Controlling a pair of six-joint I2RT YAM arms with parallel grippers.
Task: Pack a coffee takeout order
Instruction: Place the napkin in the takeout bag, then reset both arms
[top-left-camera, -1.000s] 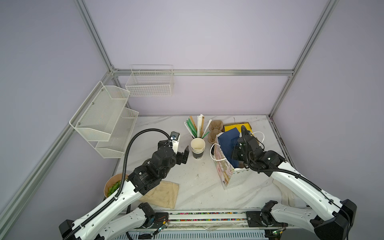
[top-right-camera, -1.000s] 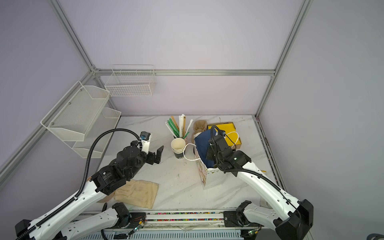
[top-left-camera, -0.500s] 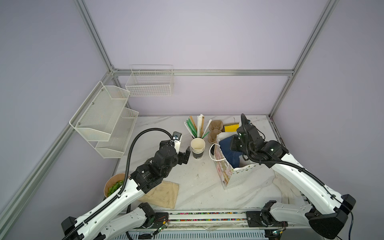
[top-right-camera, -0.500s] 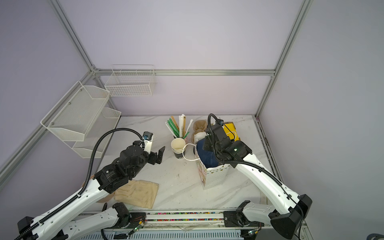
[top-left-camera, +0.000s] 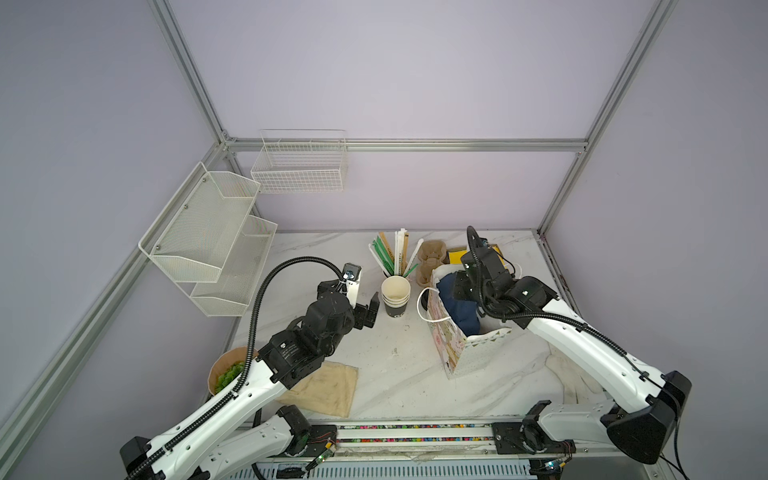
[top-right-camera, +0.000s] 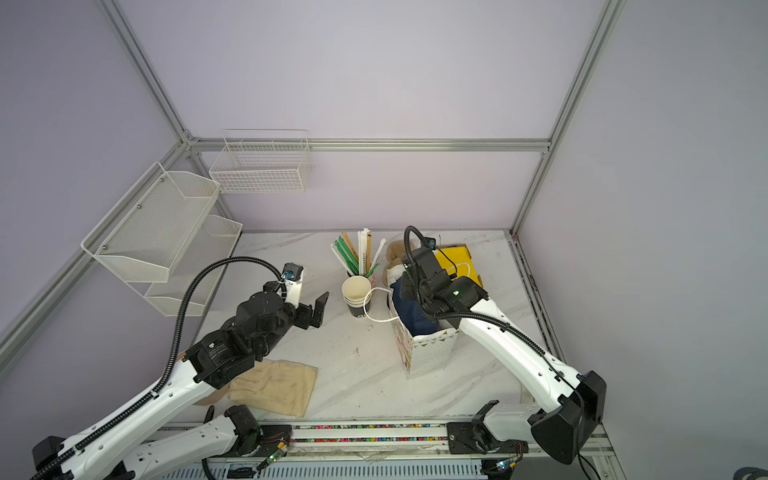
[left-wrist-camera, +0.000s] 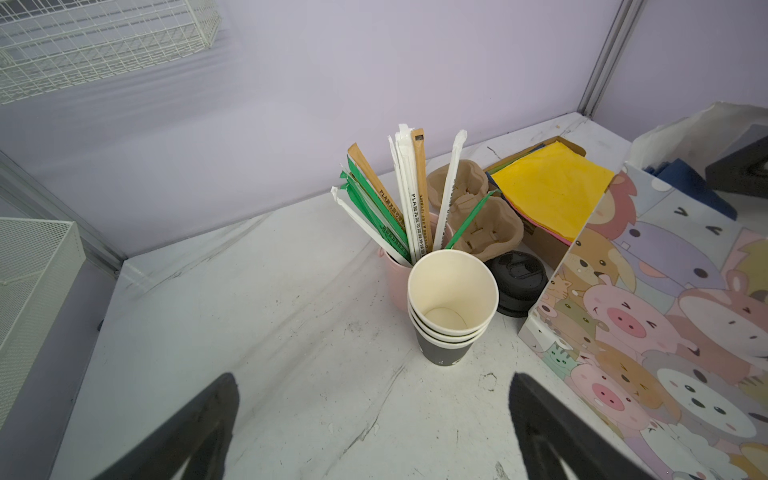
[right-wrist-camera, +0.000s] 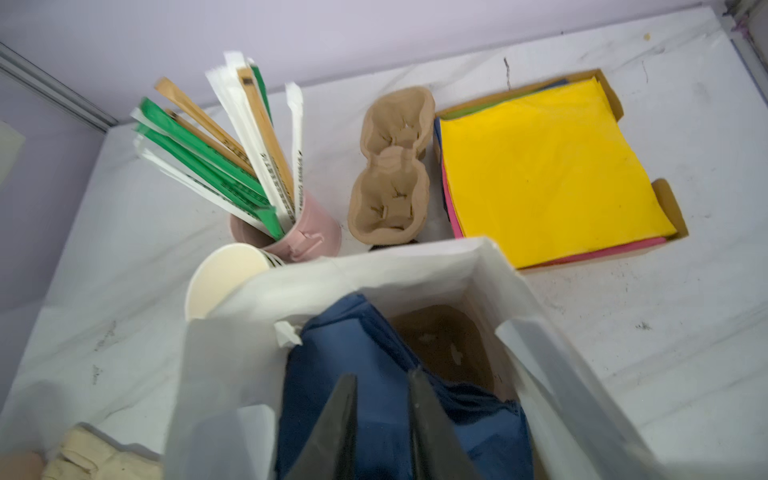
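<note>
Both angled downward: left gripper (left-wrist-camera: 372, 378) wide open, empty; right gripper (right-wrist-camera: 380, 376) barely parted above navy napkin (right-wrist-camera: 332, 353).

Beige cloth (top-left-camera: 328, 388) lies at lower left, a bowl (top-left-camera: 235, 356) of greens beside it. At upper centre, straws (left-wrist-camera: 399, 195) stand in a pink mug (left-wrist-camera: 392, 274), with boxed yellow napkins (left-wrist-camera: 548, 187) to their right. A wire basket (top-left-camera: 299, 166) and a mesh shelf (top-left-camera: 208, 237) hang upper left.
</note>
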